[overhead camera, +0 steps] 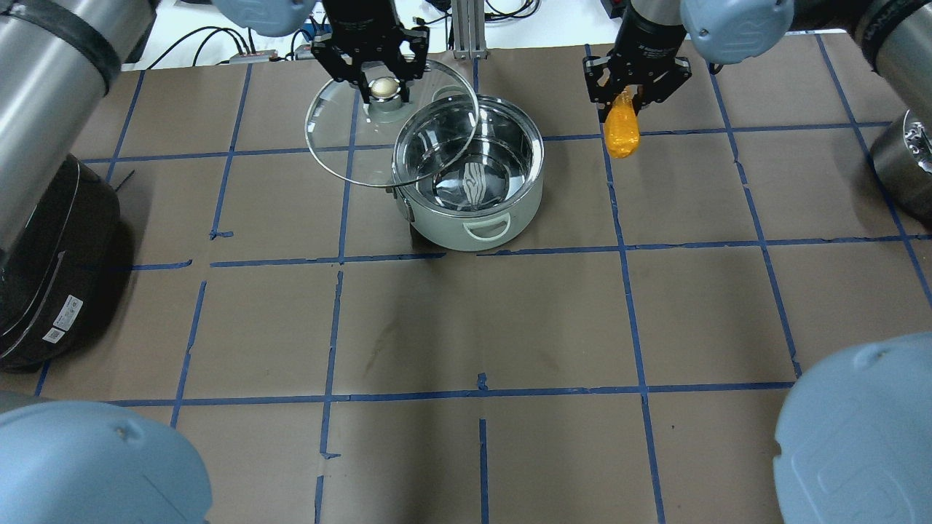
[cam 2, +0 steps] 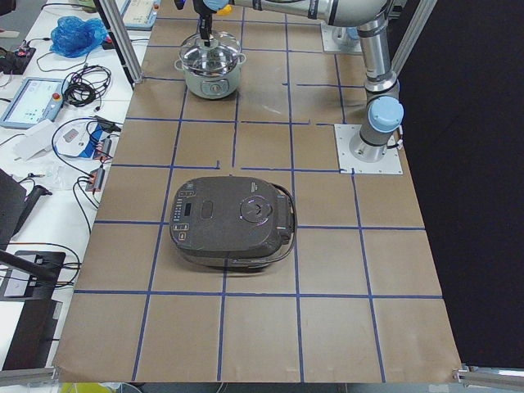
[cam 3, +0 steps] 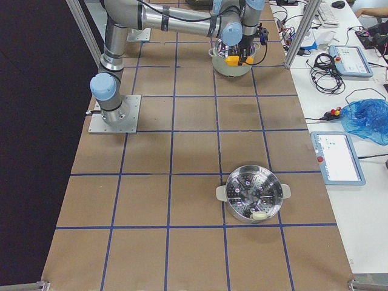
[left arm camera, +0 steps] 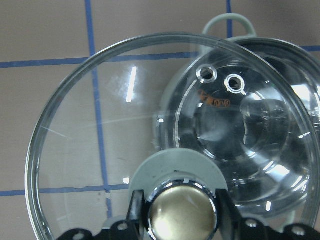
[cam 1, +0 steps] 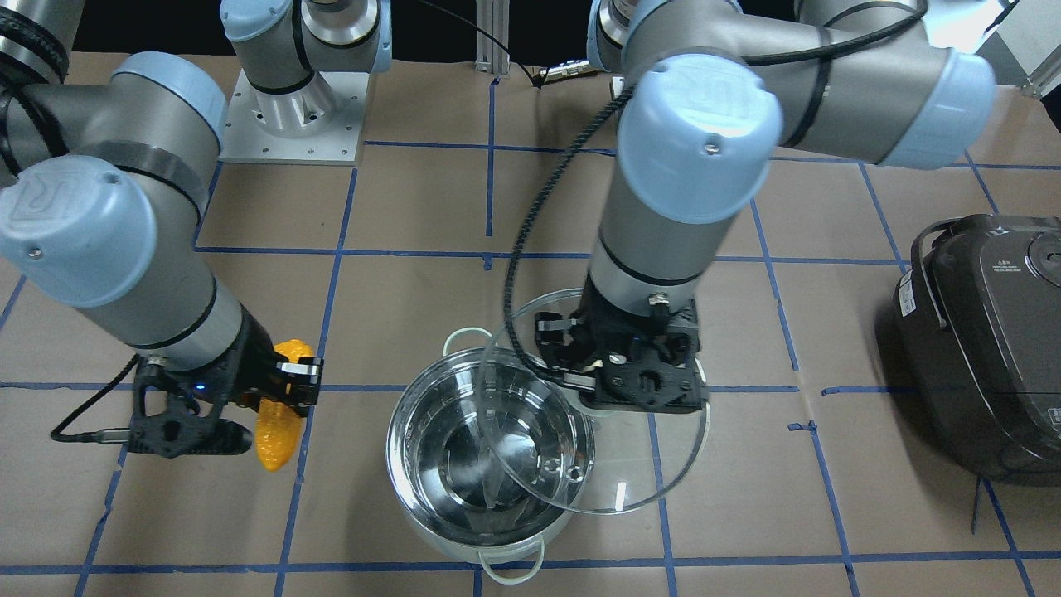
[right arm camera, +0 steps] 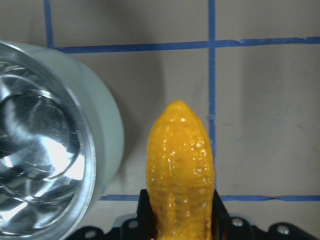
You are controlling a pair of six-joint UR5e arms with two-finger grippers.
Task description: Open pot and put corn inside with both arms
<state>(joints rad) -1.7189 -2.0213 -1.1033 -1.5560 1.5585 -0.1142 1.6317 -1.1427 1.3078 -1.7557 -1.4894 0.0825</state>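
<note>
The steel pot [overhead camera: 470, 196] stands open on the table, empty inside, with pale loop handles; it also shows in the front view [cam 1: 464, 464]. My left gripper [overhead camera: 384, 86] is shut on the gold-coloured knob [left arm camera: 180, 214] of the glass lid [overhead camera: 349, 145] and holds the lid lifted, shifted to the pot's left and overlapping its rim. My right gripper [overhead camera: 628, 98] is shut on the yellow-orange corn [overhead camera: 622, 131], held above the table just right of the pot. The corn [right arm camera: 181, 165] points away from the gripper, beside the pot's wall [right arm camera: 107, 135].
A dark grey rice cooker [overhead camera: 51, 269] sits at the table's left side, also in the front view [cam 1: 986, 340]. A steel steamer pot [cam 3: 253, 197] stands on the right side of the table. Blue tape lines grid the brown table cover.
</note>
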